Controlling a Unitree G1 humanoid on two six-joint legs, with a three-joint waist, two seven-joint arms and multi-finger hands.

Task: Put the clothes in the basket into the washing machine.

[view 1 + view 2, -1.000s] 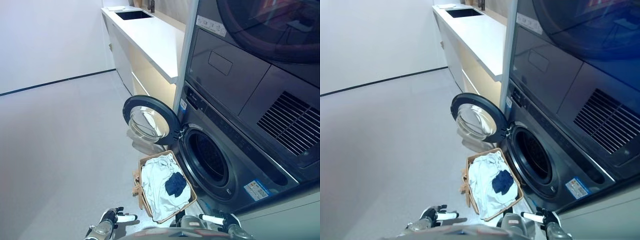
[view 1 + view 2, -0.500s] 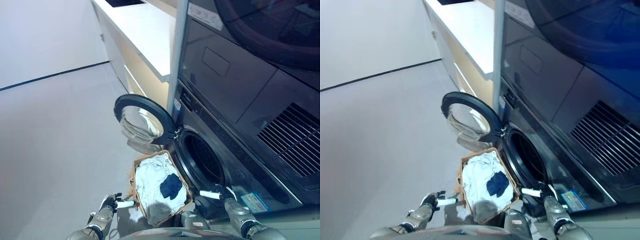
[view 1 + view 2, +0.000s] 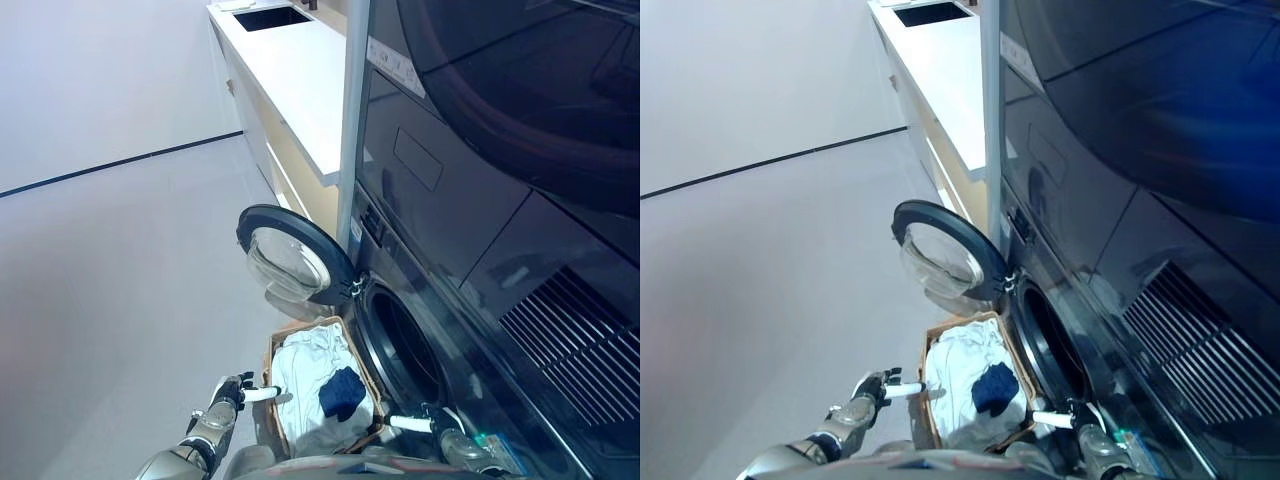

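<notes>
- Pale grey floor [image 3: 110, 290] runs back to a white wall, with a long white table [image 3: 300, 75] carrying a dark sink along the right side.
- Stacked dark machines fill the right; the lower washing machine [image 3: 410, 350] has its round door [image 3: 290, 255] swung open to the left, drum mouth facing the basket.
- Basket [image 3: 268, 385] sits on the floor just beside the drum opening, its long axis running away from the robot; inside lie white clothes [image 3: 305, 365] with a dark blue piece [image 3: 342, 392] on top.
- Left robot hand [image 3: 232, 393] hovers at the basket's left rim, fingers relaxed and stretched toward it, holding nothing.
- Right robot hand [image 3: 425, 420] shows low by the machine's front, one finger extended; empty too.
- Clothes lie between both hands; the left looks nearer the white pile, the right nearer the drum.
- Task looks barely begun: nothing seems to be in the drum yet.
</notes>
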